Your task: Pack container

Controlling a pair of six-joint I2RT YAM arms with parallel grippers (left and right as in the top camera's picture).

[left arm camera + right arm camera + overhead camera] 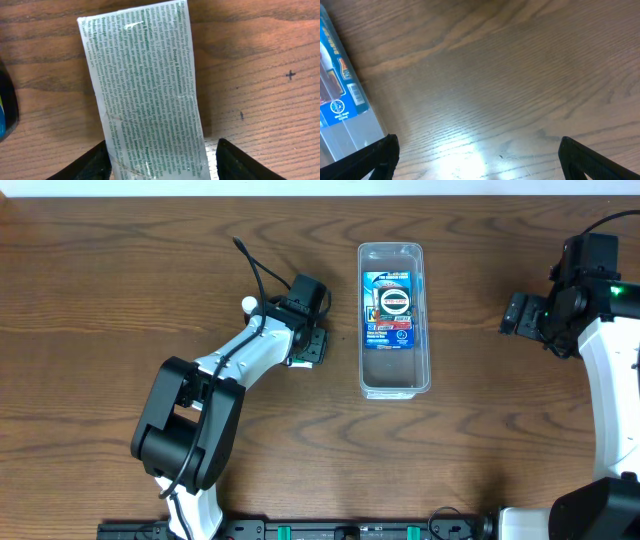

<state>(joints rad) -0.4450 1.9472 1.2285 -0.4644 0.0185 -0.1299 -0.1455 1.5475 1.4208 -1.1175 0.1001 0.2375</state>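
Overhead: left gripper (pixel 312 345), at nine o'clock of the container (pixel 395 377), straddles a white box (pixel 145 90), fingers (pixel 95 164) spread; right gripper (pixel 477 150) gapes empty

Container (pixel 395 375) near half open for entry; blue packet (pixel 391 305) fills far half (bare table (pixel 480 430) flanks right side).

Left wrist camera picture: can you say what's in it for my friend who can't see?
A white box with tiny green writing lies flat on the brown wooden table. The left gripper is open, with one black finger on each side of the box's near end.
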